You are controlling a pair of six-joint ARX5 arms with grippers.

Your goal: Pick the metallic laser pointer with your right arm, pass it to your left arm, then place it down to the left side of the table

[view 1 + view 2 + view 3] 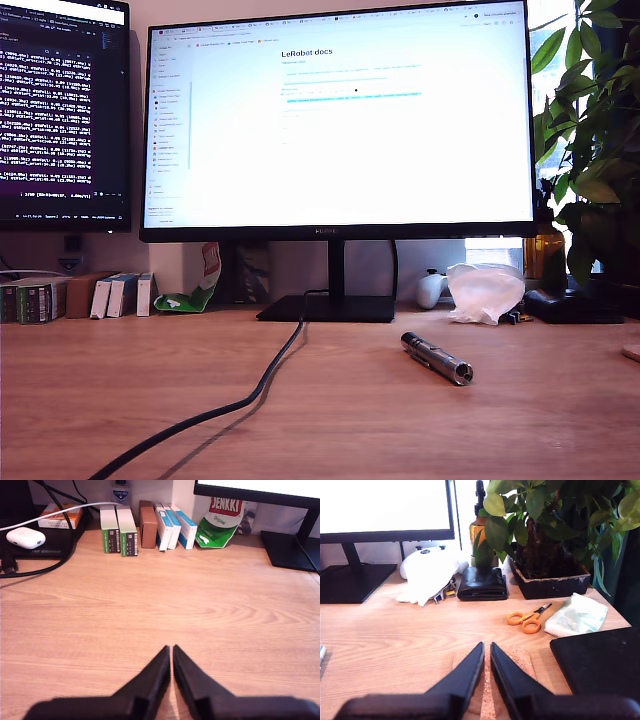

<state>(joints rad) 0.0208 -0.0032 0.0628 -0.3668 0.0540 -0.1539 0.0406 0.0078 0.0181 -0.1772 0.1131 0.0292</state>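
Daylight enters from a window (545, 40) at the exterior view's far right, behind the plant (590, 130), and blows out to white there. The big monitor (340, 110) glares bright, its page text washed pale and mostly unreadable; the second screen (60, 100) beside it is dark. The cable (230, 405) casts a soft shadow on the table (330, 410), and the exterior view is slightly soft overall. In both wrist views the near black gripper bodies are blurred, while the far desk stays fairly sharp and evenly lit.
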